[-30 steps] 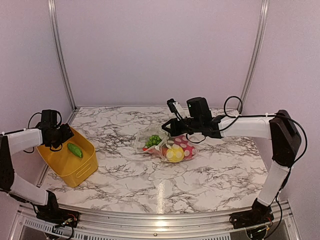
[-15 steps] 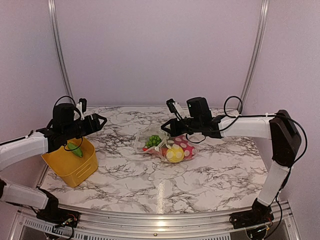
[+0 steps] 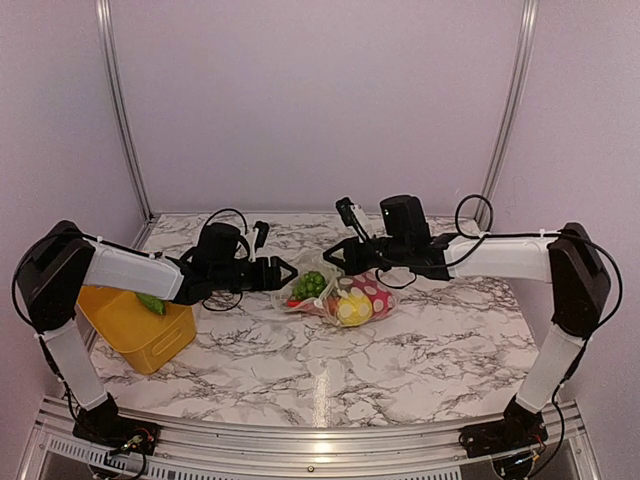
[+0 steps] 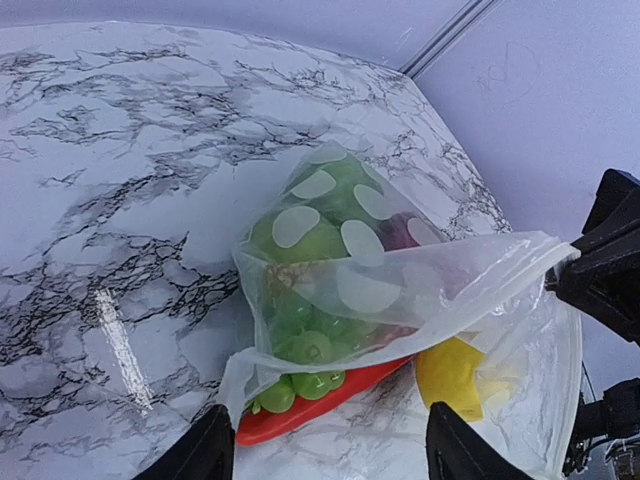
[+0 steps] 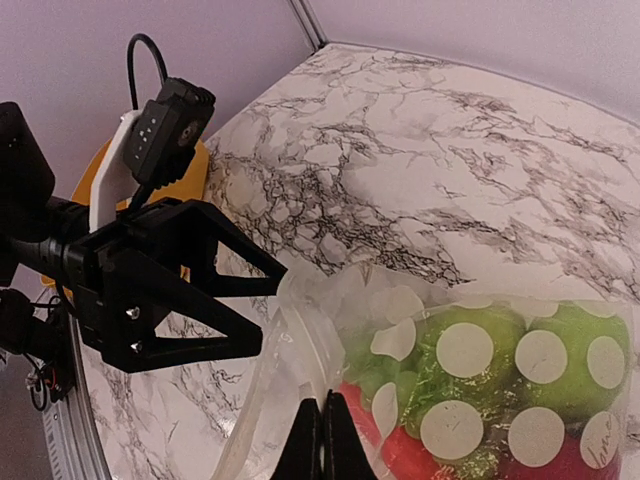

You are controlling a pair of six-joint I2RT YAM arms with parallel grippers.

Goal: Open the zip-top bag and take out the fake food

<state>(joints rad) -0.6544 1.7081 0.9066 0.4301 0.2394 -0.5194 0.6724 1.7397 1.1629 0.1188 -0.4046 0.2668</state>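
Before the left end effector [image 3: 287, 272], right end effector [image 3: 331, 257] pinches the zip-top bag [image 3: 360, 296]

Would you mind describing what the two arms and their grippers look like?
The left arm and right arm have white shells, black joints and looping black cables. The left gripper and right gripper are black, with angular triangular fingers.
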